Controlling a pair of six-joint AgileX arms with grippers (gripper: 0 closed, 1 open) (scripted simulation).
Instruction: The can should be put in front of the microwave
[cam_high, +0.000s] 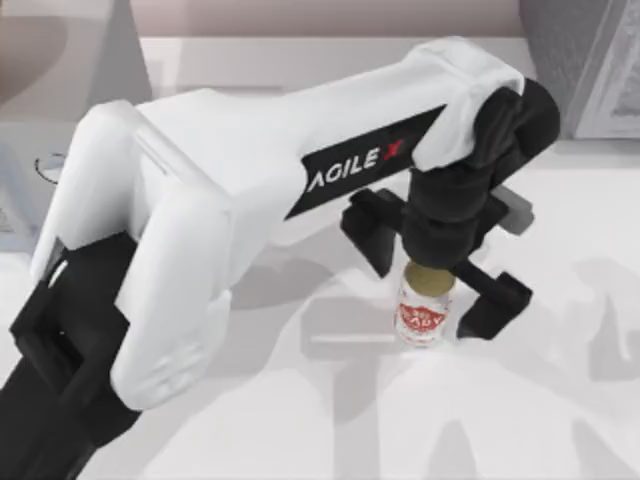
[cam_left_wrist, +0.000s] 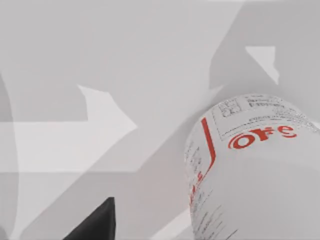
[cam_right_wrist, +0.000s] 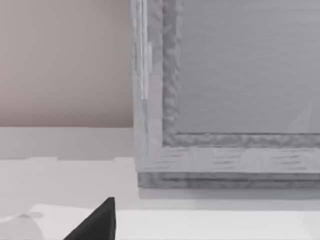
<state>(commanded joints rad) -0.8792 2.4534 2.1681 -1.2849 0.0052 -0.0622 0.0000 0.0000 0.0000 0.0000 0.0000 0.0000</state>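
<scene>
My left arm (cam_high: 250, 190) reaches from 8 o'clock across to table centre, wrist bent straight down. My left gripper (cam_high: 432, 283) points down, fingers (cam_high: 497, 300) spread wide apart at 10 and 4 o'clock. One dark fingertip (cam_right_wrist: 97, 222) of my right gripper is visible in right wrist view.

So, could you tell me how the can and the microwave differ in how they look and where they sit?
The can is a small white cylinder with red lettering and a dull gold top; the microwave is a large pale grey box.

The can stands upright mid-table between the open fingers of the left gripper; the microwave sits at the table's far left, away from the gripper.

Both rest on the white table.
</scene>
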